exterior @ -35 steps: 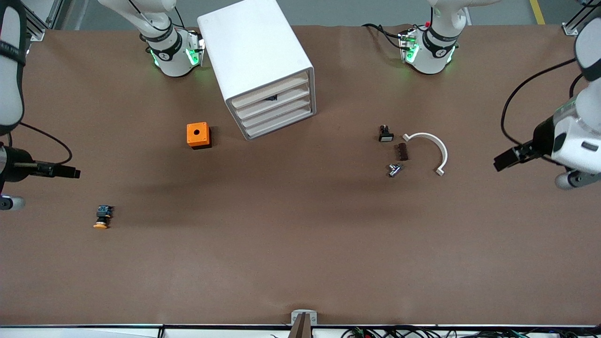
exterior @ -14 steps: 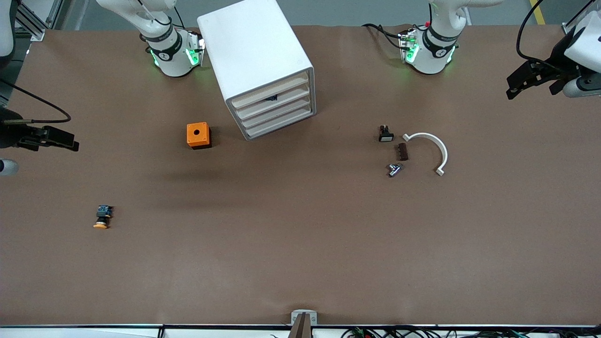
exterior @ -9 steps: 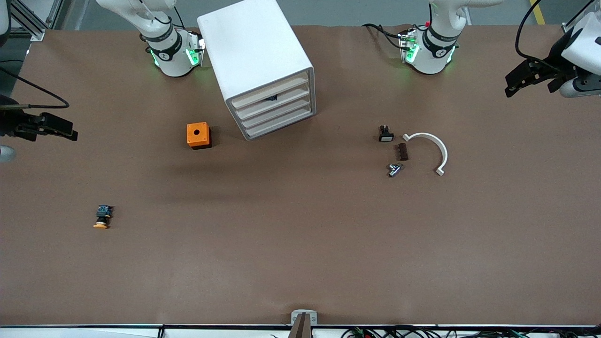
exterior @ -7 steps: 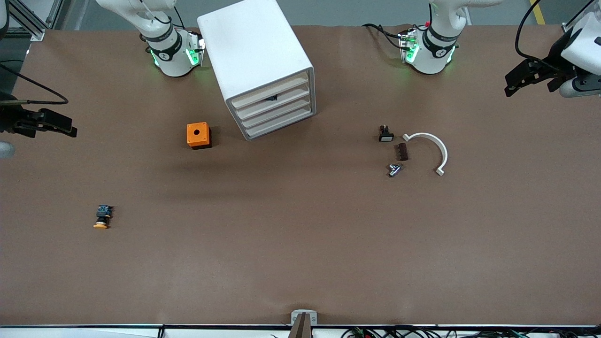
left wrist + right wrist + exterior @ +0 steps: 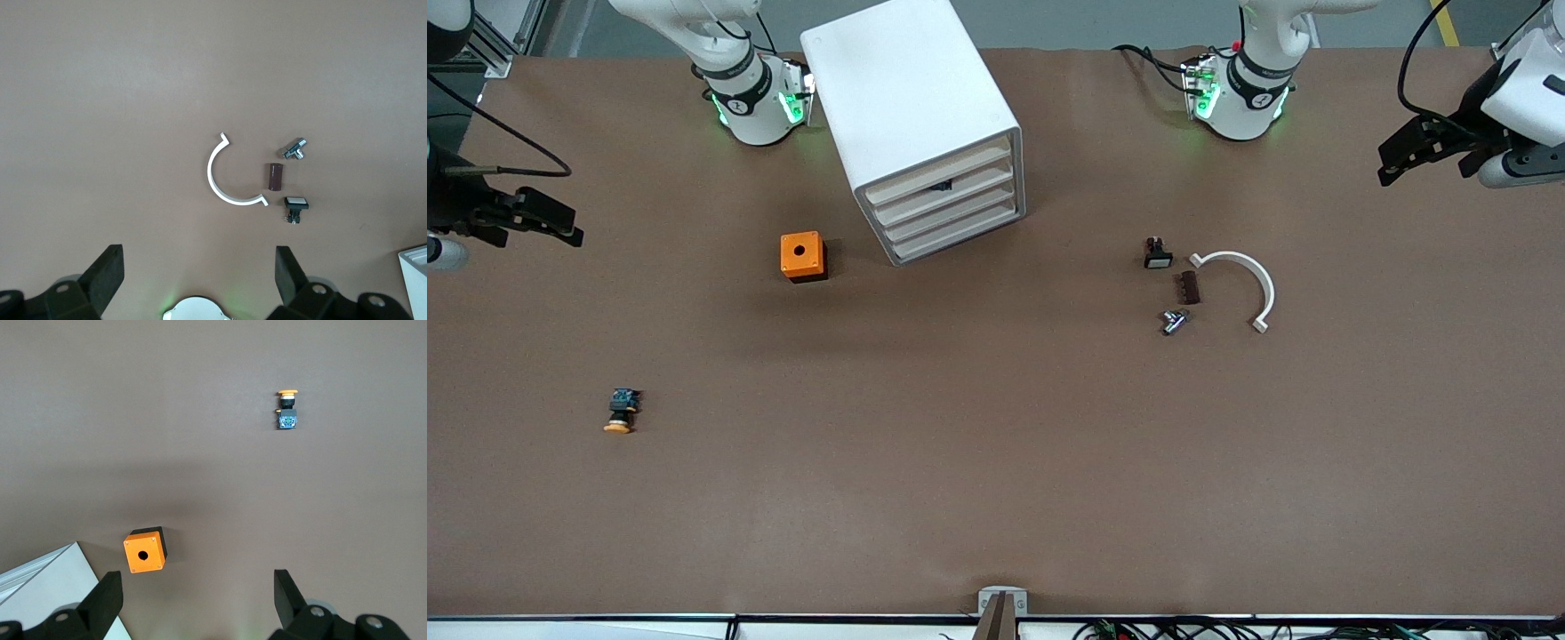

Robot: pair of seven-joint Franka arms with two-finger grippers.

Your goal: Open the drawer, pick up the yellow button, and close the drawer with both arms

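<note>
Front view, in order across the brown worktop (image 5: 996, 462). The right gripper (image 5: 569, 227) hangs in the air over the right arm's end of the worktop; its fingers (image 5: 100, 607) stand wide apart and hold nothing. Nearer the front camera lies the button (image 5: 621, 412), on its side, its orange cap pointing toward the front camera and its black, bluish body away from it; it is well apart from every other item. In the right wrist view the button (image 5: 287, 408) lies apart from the orange cube (image 5: 145, 552).

The orange cube (image 5: 803, 256), round hole uppermost, sits just beside the cabinet (image 5: 911, 116), toward the right arm's end. The cabinet stands at an angle between the two arm bases. Its four drawers are all pushed in; the drawer (image 5: 943, 188) second from the top shows a small dark mark at its front.

Toward the left arm's end lies a cluster: a small black piece with a white face (image 5: 1158, 254), a dark brown block (image 5: 1189, 287), a small metal fitting (image 5: 1174, 321) and a white curved clip (image 5: 1240, 286), near one another but not touching. The left gripper (image 5: 1387, 164) hangs over the left arm's end of the worktop, fingers (image 5: 100, 287) wide apart and empty.
</note>
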